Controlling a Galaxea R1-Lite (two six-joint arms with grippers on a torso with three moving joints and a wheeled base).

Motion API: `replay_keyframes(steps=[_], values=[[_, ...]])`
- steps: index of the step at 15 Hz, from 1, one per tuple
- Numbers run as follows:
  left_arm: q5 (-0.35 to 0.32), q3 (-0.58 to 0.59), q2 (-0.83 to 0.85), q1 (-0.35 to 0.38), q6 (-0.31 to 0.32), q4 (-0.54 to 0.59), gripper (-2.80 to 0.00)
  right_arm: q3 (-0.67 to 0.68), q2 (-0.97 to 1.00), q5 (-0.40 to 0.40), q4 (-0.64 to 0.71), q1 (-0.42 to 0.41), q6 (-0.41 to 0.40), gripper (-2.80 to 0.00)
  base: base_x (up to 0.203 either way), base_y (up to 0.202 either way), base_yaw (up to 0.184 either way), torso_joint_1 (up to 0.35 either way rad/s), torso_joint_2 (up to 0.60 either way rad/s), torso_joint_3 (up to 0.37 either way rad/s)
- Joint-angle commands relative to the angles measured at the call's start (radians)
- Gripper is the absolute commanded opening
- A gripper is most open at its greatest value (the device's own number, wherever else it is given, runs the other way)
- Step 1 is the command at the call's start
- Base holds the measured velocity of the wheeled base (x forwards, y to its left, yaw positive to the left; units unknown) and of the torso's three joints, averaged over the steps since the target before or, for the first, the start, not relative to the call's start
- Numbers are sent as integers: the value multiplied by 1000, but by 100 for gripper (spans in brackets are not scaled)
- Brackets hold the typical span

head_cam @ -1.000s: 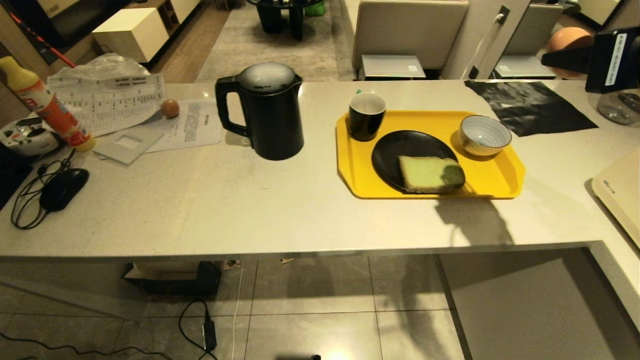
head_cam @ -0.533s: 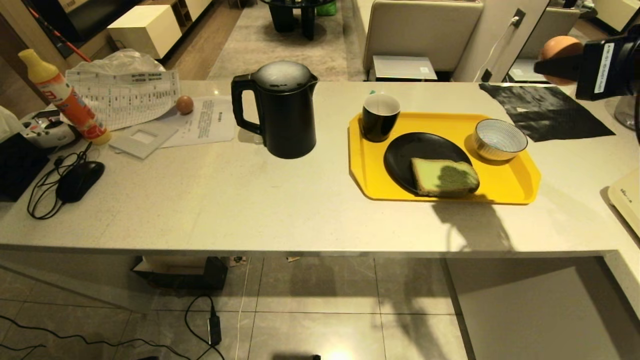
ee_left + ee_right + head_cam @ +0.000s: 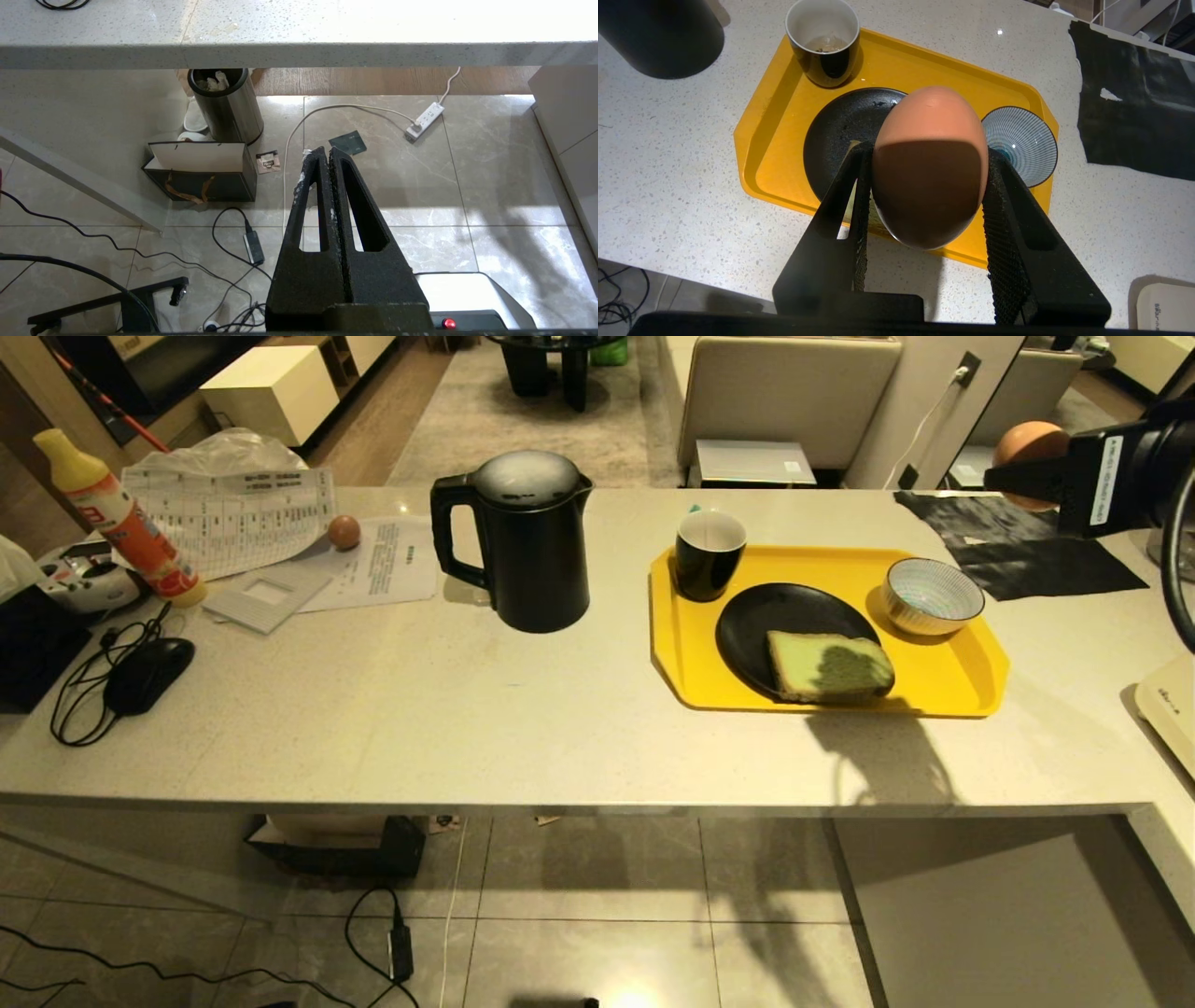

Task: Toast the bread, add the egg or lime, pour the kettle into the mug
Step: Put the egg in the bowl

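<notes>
the right gripper (image 3: 927, 163) holds a smooth light-brown egg (image 3: 930, 163) between its two black ribbed fingers (image 3: 1001, 224), which press on the egg's sides. in the head view this gripper (image 3: 1013, 476) hangs in the air at the far right, above the tabletop's back corner, with the egg (image 3: 1027, 443) at its tip. seen from the right wrist, the egg hovers over a yellow plastic tray (image 3: 784, 140).

on that tray (image 3: 943, 681) lies a round black plate (image 3: 766, 616), and on the plate's near edge rests the thick slice of bread with a pale green face and tan crust (image 3: 829, 667). a small blue-and-white striped bowl (image 3: 932, 595) stands at the tray's far right corner. the short mug, glossy black outside and white inside (image 3: 709, 553), stands upright at the tray's far left corner.

left of the tray, apart from it, the tall matte-black kettle with a loop handle (image 3: 523, 541) stands on the pale speckled tabletop (image 3: 467, 709), handle turned to the left. further left a second light-brown egg (image 3: 344, 531) lies on printed paper sheets (image 3: 383, 565), near an orange-and-yellow squeeze bottle (image 3: 117, 527) and a black computer mouse with its cable (image 3: 147, 663).

the left gripper (image 3: 324, 154) hangs in front of the tabletop's near edge over the tiled floor (image 3: 467, 186), its black fingers pressed together with nothing between them.
</notes>
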Motion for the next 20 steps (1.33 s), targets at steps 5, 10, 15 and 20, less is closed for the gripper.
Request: replay_keyframes(steps=[5,10,15,20], values=[[0,0,1,1,0,0,-280,-4,32,1,1,1,2,-280,0,0,0,0,0,0],[0,0,1,0,0,0,-280,-4,51,5,-63,1,1,-280,0,0,0,0,0,0],[0,0,1,0,0,0,-280,-3,49,13,-80,1,1,-280,0,0,0,0,0,0],[2,0,1,-1,1,0,-280,-3,57,14,-80,1,1,-280,0,0,0,0,0,0]])
